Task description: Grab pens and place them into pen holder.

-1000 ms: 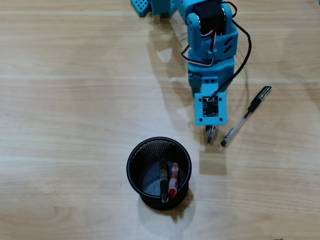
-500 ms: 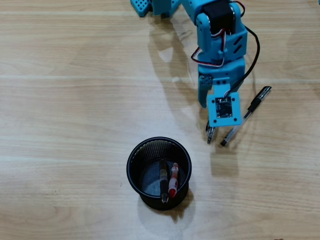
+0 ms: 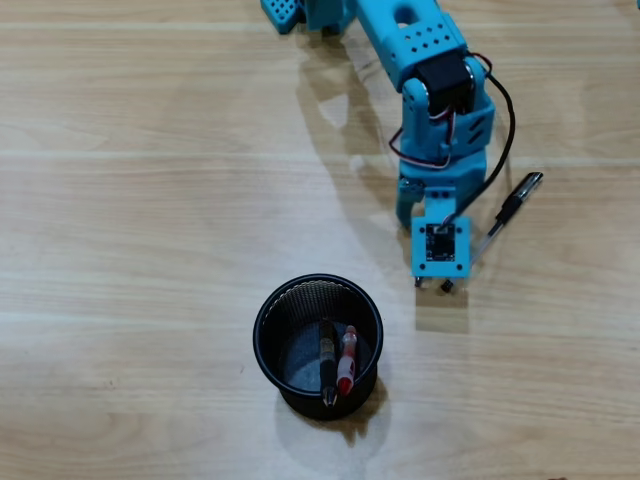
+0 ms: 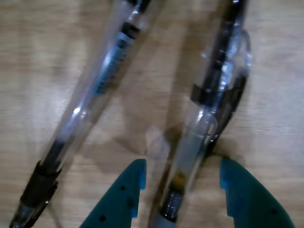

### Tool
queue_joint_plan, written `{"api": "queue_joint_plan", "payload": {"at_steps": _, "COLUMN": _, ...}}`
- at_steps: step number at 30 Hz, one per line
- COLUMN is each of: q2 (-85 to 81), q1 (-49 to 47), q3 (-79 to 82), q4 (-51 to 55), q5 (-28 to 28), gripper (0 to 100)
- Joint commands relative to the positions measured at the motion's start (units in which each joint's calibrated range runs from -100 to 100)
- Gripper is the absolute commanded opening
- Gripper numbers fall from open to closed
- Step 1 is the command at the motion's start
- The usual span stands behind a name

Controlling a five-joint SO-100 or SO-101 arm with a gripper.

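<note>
A: Left to right in the wrist view. First, a clear stick pen point(image 4: 90, 102) lying slantwise on the wooden desk point(image 4: 28, 61), with a dark tip at its lower end and printing on the barrel. Then the pen with the clip point(image 4: 204, 118), with a see-through barrel, a dark clip along its right side and a small spring visible near the lower end.

B: Gripper?

A: The gripper point(image 4: 183, 183) is spread, and its teal fingers point(image 4: 126, 190) straddle the clip pen's lower barrel. I see no contact yet; nothing is held.

B: Handling notes?

A: Light, rigid, smooth plastic (likely slick, and round enough to roll on the varnished wood). I would pinch across the barrel just above the spring, clear of the clip, which would make the pads sit unevenly. The stick pen lies just beside it, so a wide close could nudge it.

B: And the cup?

A: In the overhead view the pen holder point(image 3: 268, 310) is black wire mesh, round, with a solid rim. It stands lower left of the gripper point(image 3: 432, 284), apart from it. Two pens lean inside, a dark one point(image 3: 327, 360) and a red one point(image 3: 346, 362).
</note>
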Motion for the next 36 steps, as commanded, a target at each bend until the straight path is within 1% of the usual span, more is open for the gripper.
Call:
{"api": "queue_joint_plan", "payload": {"at_steps": 1, "q2": 0.70, "q1": -0.78, "q3": -0.16, "q4": -1.94, "q5": -0.49, "gripper": 18}}
{"api": "queue_joint_plan", "payload": {"at_steps": 5, "q2": 1.21, "q1": -0.69, "q3": -0.16, "q4": -1.57, "q5": -0.49, "gripper": 17}}
{"api": "queue_joint_plan", "payload": {"at_steps": 10, "q2": 1.21, "q1": 0.14, "q3": -0.07, "q4": -1.39, "q5": -0.49, "gripper": 6}}
{"api": "queue_joint_plan", "payload": {"at_steps": 17, "q2": 1.21, "q1": 0.68, "q3": 0.02, "q4": -1.21, "q5": -0.49, "gripper": 2}}
{"api": "queue_joint_plan", "payload": {"at_steps": 25, "q2": -0.15, "q1": 2.42, "q3": 1.92, "q4": -1.21, "q5": -0.02, "gripper": 2}}
{"api": "queue_joint_plan", "payload": {"at_steps": 28, "q2": -3.12, "q1": 3.34, "q3": 1.74, "q4": -1.12, "q5": 0.35, "gripper": 2}}
{"api": "queue_joint_plan", "payload": {"at_steps": 36, "q2": -14.75, "q1": 8.73, "q3": -0.16, "q4": -1.21, "q5": 6.37, "gripper": 2}}
